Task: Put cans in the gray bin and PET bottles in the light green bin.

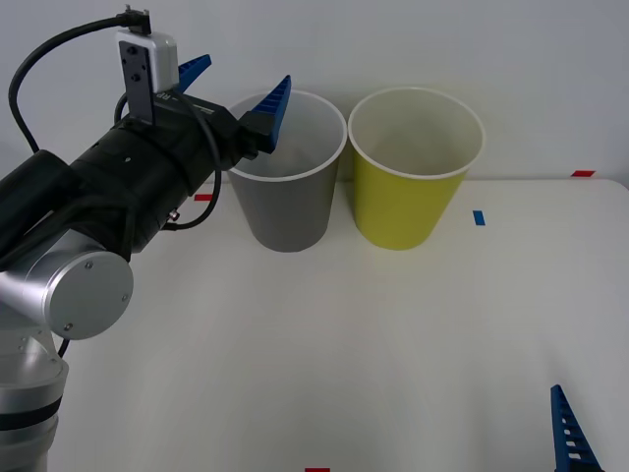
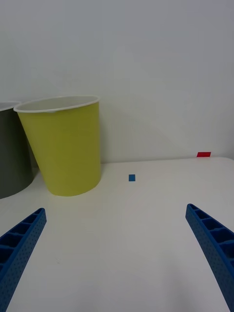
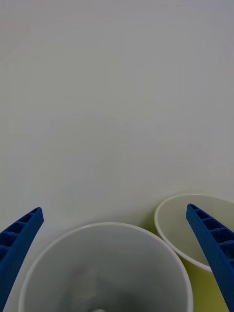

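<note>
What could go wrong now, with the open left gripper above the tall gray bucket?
1. The left gripper hangs open close over the tall gray bucket's white rim; dropping lower could tip the bucket.
2. The yellow-green bucket stands right beside it, so a knock might shift both.

2 bins, gray and yellow-green, white bench, blue fingers.

Gray bin (image 1: 288, 202): gray wall, white rim, pale inside. Light green bin (image 1: 408, 202): yellow-green wall, white rim, pale inside. Bench (image 1: 324, 344) white, with 1 small blue tape mark (image 1: 479, 217) and red tape marks (image 1: 583, 173) at its edges. Left gripper (image 1: 236, 93): blue ribbed fingers (image 1: 269, 106), black body, silver arm joint. Right gripper (image 2: 117, 263): blue fingers (image 2: 212, 243), ribbed with dotted sides. Wall plain white.
</note>
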